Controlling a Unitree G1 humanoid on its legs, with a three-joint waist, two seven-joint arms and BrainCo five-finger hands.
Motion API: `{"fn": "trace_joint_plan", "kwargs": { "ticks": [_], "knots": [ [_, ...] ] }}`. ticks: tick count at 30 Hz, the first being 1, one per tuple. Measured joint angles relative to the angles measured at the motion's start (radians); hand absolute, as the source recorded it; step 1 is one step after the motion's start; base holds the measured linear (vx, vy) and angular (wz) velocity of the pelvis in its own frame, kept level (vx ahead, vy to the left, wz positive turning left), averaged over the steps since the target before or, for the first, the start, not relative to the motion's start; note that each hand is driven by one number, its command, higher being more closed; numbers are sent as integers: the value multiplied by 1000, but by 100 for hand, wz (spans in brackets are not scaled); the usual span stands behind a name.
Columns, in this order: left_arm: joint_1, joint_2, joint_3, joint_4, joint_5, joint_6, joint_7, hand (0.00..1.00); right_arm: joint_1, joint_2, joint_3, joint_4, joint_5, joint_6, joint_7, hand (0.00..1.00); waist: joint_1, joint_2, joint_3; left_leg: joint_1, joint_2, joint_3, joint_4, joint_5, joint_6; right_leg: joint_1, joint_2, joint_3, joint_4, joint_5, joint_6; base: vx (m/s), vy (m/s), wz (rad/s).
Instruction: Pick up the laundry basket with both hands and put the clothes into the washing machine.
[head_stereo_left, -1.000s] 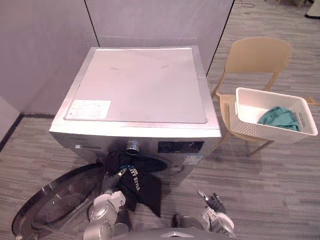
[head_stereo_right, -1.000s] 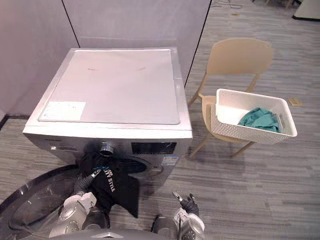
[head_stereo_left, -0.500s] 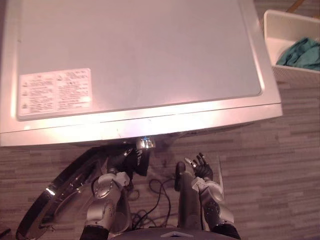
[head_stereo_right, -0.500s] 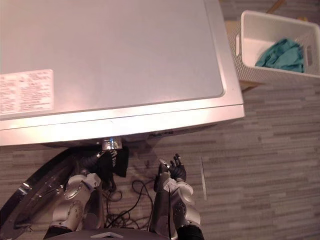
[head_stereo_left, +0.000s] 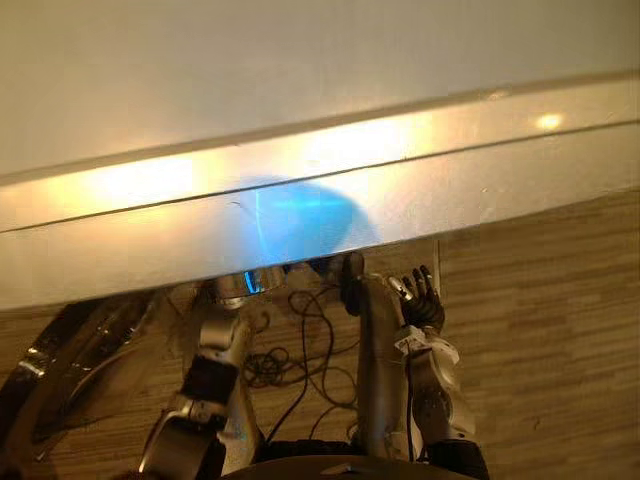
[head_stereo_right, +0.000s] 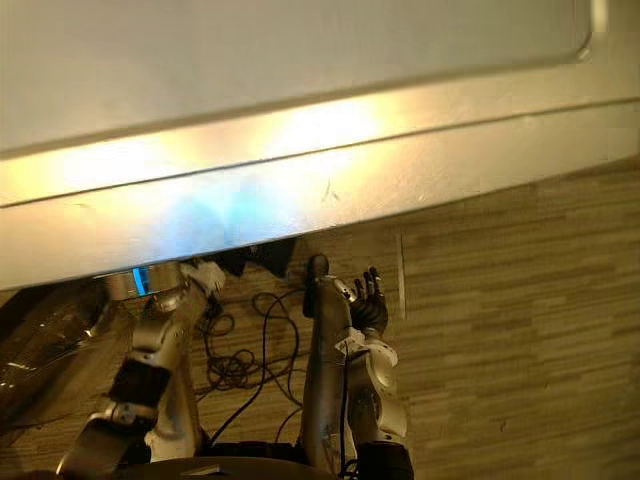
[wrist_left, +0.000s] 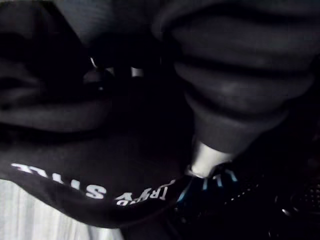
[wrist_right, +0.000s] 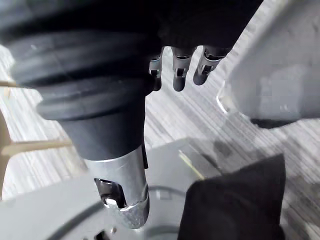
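The washing machine (head_stereo_left: 300, 120) is seen with its door (head_stereo_left: 70, 350) swung open, and the black garment (wrist_left: 100, 165) is at the drum mouth, so loading is judged partly done. The left hand (head_stereo_right: 200, 278) is buried in that cloth and its grasp cannot be told. The right hand (head_stereo_left: 422, 300) is held loosely spread and empty.

Head cameras close above washing machine (head_stereo_left: 300, 60)

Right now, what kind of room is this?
Probably a laundry area: a washing machine with its round door open, a black garment by its front, and a wood-look floor.
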Motion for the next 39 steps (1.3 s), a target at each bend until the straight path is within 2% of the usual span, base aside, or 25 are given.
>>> {"fn": "trace_joint_plan", "kwargs": {
  "ticks": [2, 4, 8, 10, 13, 16, 20, 23, 24, 25, 26, 28, 30, 31, 33, 34, 35, 37, 38, 39],
  "knots": [
    [-97, 49, 59, 50, -25, -7, 36, 100, -1, 2, 0, 0, 23, -8, -4, 0, -2, -3, 3, -39, 21, 6, 23, -2, 0, -46, 21, 13, 10, 12, 1, -76, -59, -35],
    [-257, 159, 126, 164, -94, -16, 67, 100, -2, 4, 4, -1, 33, -26, -5, 0, -16, -12, 8, -87, 52, 12, 48, -4, 0, -99, 45, 23, 13, 30, -3, -79, -46, -38],
    [-549, 363, 183, 339, -171, -18, 72, 100, -1, 12, 3, 2, 55, -54, -2, 0, -51, -44, 26, -172, 93, 14, 86, -5, 3, -182, 82, 36, 13, 63, 0, -68, -20, -33],
    [-658, 414, 177, 378, -234, -18, 71, 100, -1, 12, 1, 7, 60, -62, -2, 0, -61, -44, 27, -205, 106, 8, 106, -7, 7, -206, 92, 35, 12, 74, 1, -35, 27, -20],
    [-752, 417, 167, 390, -293, -65, 65, 100, -1, 13, -5, 22, 62, -68, 3, 0, -68, -53, 31, -224, 108, -2, 129, -7, 7, -220, 92, 36, 27, 76, 3, -21, 45, -3],
    [-814, 419, 117, 434, -372, -66, 86, 100, -1, 10, -12, 47, 90, -81, 4, 0, -62, -63, 35, -225, 107, 2, 137, -7, 8, -225, 94, 38, 35, 85, 1, -40, 21, 3],
    [-864, 446, 45, 434, -404, -91, 118, 100, 10, 4, -41, 83, 112, -78, 6, 0, -62, -75, 37, -234, 107, 25, 154, -5, 24, -249, 93, 64, 38, 111, 3, -58, 51, -10],
    [-887, 478, -37, 433, -271, -90, 178, 100, 57, 0, -47, 71, 112, -79, 11, 0, -67, -75, 37, -253, 107, 23, 168, 1, 37, -262, 92, 68, 35, 132, 2, -45, 69, -5],
    [-896, 485, -75, 429, -150, -73, 225, 100, 80, -1, -47, 60, 113, -82, 20, 0, -67, -75, 37, -259, 106, 24, 168, 4, 42, -267, 91, 68, 30, 139, 2, -56, 72, -2],
    [-897, 510, -154, 391, 105, -11, 293, 100, 104, -1, -47, 47, 130, -91, 29, 0, -68, -75, 37, -266, 103, 25, 164, 7, 47, -272, 87, 68, 19, 150, -1, -48, 60, -2],
    [-897, 514, -169, 382, 149, -1, 301, 100, 107, -2, -47, 47, 132, -93, 30, 0, -68, -75, 37, -267, 102, 26, 163, 8, 48, -272, 86, 67, 17, 152, -2, -57, 72, -4],
    [-898, 518, -201, 341, 472, 52, 298, 100, 108, -10, -35, 48, 139, -112, 53, 0, -73, -75, 37, -268, 99, 32, 156, 12, 55, -272, 71, 55, -8, 165, -17, -48, 67, -7],
    [-898, 500, -159, 346, 510, 49, 290, 100, 107, -12, -23, 46, 142, -116, 59, 0, -75, -75, 37, -268, 99, 38, 145, 20, 58, -269, 64, 39, -34, 181, -26, -43, 49, -10],
    [-899, 467, -106, 390, 471, 35, 290, 0, 106, -12, -11, 46, 150, -116, 62, 0, -78, -75, 37, -268, 103, 38, 138, 23, 59, -261, 61, 27, -56, 195, -24, -39, 50, -10],
    [-905, 408, -54, 502, 334, 14, 277, 0, 105, -10, 8, 45, 150, -117, 61, 0, -86, -75, 36, -268, 103, 36, 123, 27, 53, -249, 59, 14, -84, 201, -21, -22, 47, -4],
    [-907, 395, -54, 541, 225, -3, 265, 0, 104, -11, 10, 44, 149, -116, 55, 0, -86, -75, 36, -268, 103, 36, 119, 29, 53, -247, 58, 12, -92, 206, -20, -12, 54, 1],
    [-906, 361, -55, 618, -20, -14, 232, 0, 102, -11, 10, 45, 149, -114, 41, 0, -84, -75, 36, -268, 101, 39, 111, 32, 54, -246, 57, 11, -102, 215, -16, -2, 43, 0],
    [-903, 336, -54, 660, -287, -19, 206, 0, 96, -13, 10, 45, 146, -104, 26, 0, -86, -75, 36, -268, 100, 40, 111, 36, 60, -246, 57, 12, -103, 225, -11, 15, 43, -1],
    [-902, 329, -50, 660, -352, -20, 181, 0, 96, -11, 9, 45, 141, -101, 16, 0, -88, -75, 36, -268, 101, 40, 112, 36, 61, -246, 57, 11, -100, 226, -10, 26, 36, -3],
    [-902, 329, -43, 657, -356, -20, 164, 0, 96, -11, 9, 45, 136, -99, 14, 0, -90, -75, 36, -268, 101, 40, 112, 36, 61, -246, 57, 10, -97, 229, -7, 33, 32, -2]
  ]
}}
